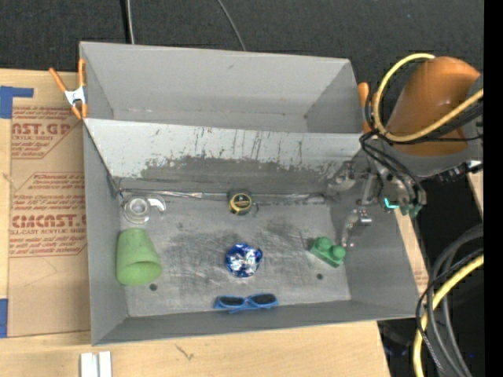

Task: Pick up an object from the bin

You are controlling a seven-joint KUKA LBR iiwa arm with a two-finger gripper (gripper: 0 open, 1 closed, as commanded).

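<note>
My gripper [351, 230] hangs at the bin's right side, low against the right wall. Its tip is just above and to the right of a small green plastic piece [326, 251] that lies on the floor near the right wall. Whether it touches that piece I cannot tell. A crumpled blue and white ball [243, 260] lies on the floor to the left of the green piece.
A round yellow and black tape measure [240, 203] sits by the back wall. Blue sunglasses [245, 301] lie along the front edge. At the left are a light green cup [137, 256] on its side and a clear glass [137, 208]. The arm comes in over the right rim.
</note>
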